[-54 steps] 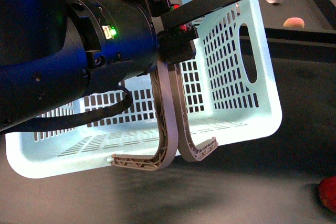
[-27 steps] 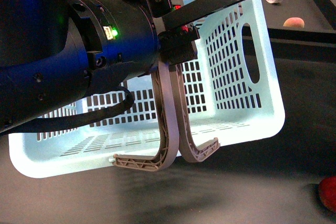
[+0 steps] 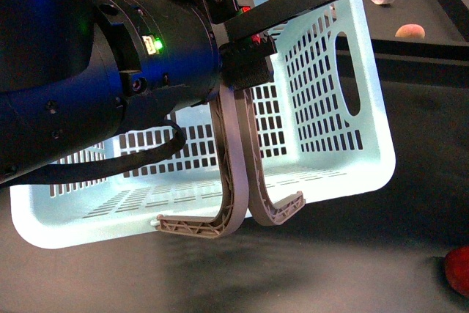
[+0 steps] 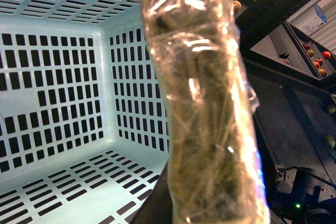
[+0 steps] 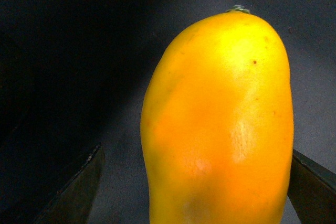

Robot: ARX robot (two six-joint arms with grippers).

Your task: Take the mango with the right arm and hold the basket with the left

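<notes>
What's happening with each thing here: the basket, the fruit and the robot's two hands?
Basket: tilted, nothing seen inside, held by the left hand.
Left hand: fingers shut on the basket.
Mango: whole, between the right hand's fingers, not yet clamped.
Right hand: open, with a gap beside the mango.
Red fruit: resting on the table, apart from the basket.

- Left and centre are blocked by the bulky glossy black left arm (image 3: 88, 86) and the basket's grey curved handles (image 3: 231, 159).
- The inside of the light-blue slotted plastic basket (image 3: 370, 144) is left open behind them.
- The dark tabletop (image 3: 432, 181) right of it is left free, save a round red fruit (image 3: 459, 269).
</notes>
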